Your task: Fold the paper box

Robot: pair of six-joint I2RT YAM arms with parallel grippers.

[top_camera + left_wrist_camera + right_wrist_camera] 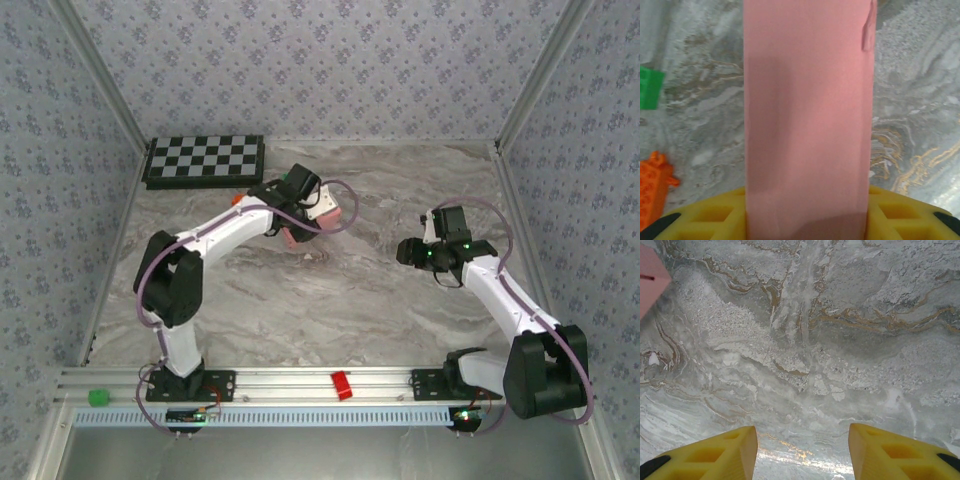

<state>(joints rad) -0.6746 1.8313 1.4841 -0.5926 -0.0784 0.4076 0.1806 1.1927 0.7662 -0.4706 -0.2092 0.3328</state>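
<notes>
The left fingers (pixel 705 217) are clamping the near end of the paper box (pixel 807 100), one on either side of its pink panel, and appear to be holding it raised over the table (pixel 920 100), left of centre and towards the far side. The right fingers (pixel 715 455) are standing wide apart, gripping nothing and hovering over bare marble. In my judgement, the card is handling as light, thin and easily creased. A grip along a panel edge, clear of the tabs, is looking soundest.
</notes>
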